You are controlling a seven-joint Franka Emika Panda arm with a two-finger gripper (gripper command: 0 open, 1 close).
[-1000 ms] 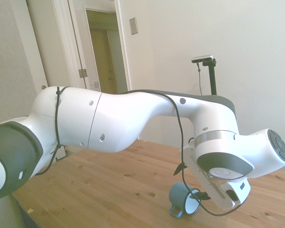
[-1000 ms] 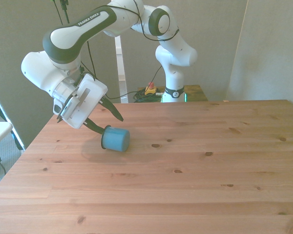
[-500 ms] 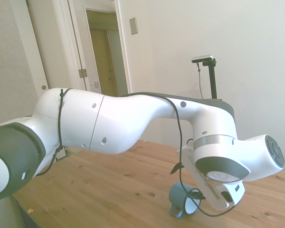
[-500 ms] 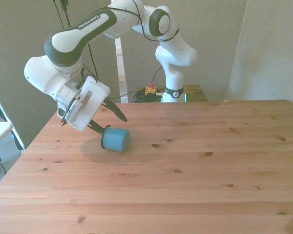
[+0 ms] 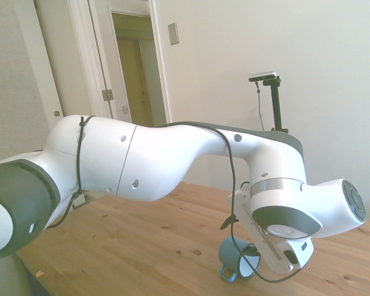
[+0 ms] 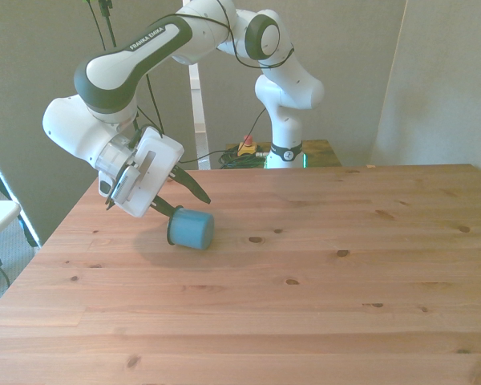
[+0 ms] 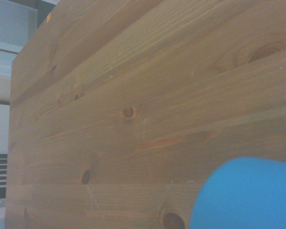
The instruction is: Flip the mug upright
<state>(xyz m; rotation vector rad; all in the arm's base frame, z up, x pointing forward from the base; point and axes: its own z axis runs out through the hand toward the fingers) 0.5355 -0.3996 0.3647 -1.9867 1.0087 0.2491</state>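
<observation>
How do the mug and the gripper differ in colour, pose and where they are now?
Colour: the mug is light blue with a white inside; the gripper has a white body and dark fingers.
Pose: the mug lies on its side; the gripper is tilted, pointing down toward it.
Place: the mug rests on the table; the gripper hangs above the table.
Shared: both are at the front view's left.
</observation>
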